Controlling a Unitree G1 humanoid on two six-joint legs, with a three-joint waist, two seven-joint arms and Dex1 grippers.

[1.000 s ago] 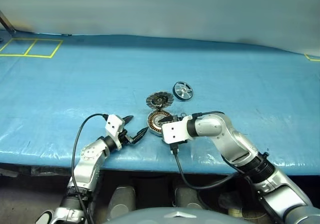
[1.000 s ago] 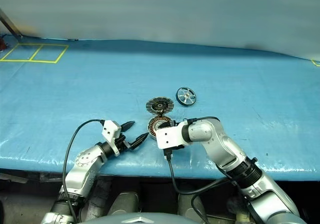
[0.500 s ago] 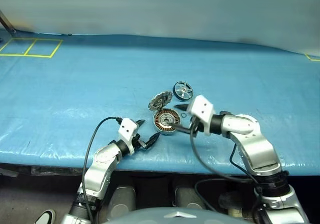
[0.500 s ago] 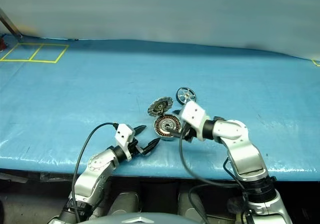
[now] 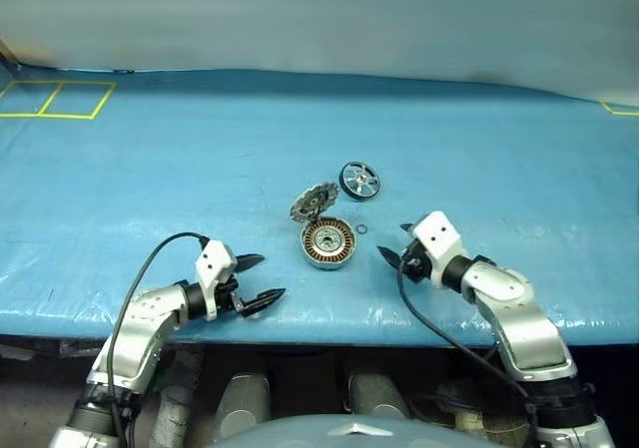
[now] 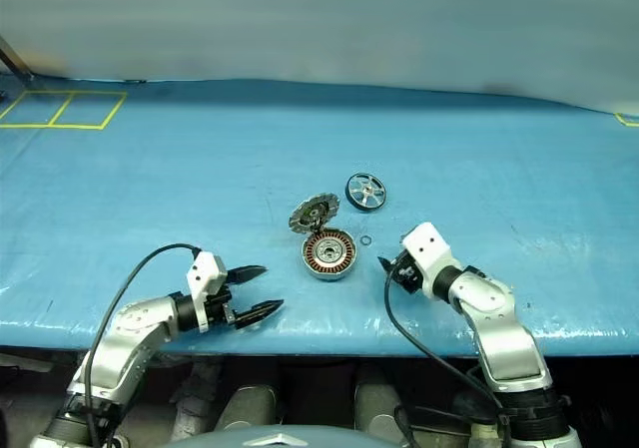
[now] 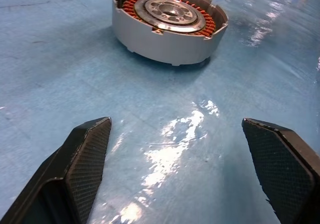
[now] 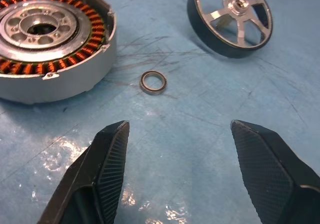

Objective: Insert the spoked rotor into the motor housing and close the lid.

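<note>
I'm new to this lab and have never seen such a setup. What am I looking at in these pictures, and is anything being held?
This is a humanoid robot with two arms, each ending in a gripper of two black fingers. The two wide pictures come from cameras on its head, looking down over a blue table. The two close-ups come from cameras on its wrists, looking out between the fingers.

On the table lie motor parts: the motor housing with copper windings, the lid tilted against its far edge, the spoked rotor farther back, and a tiny loose ring.

The left gripper and right gripper are both open and hold nothing.
</note>
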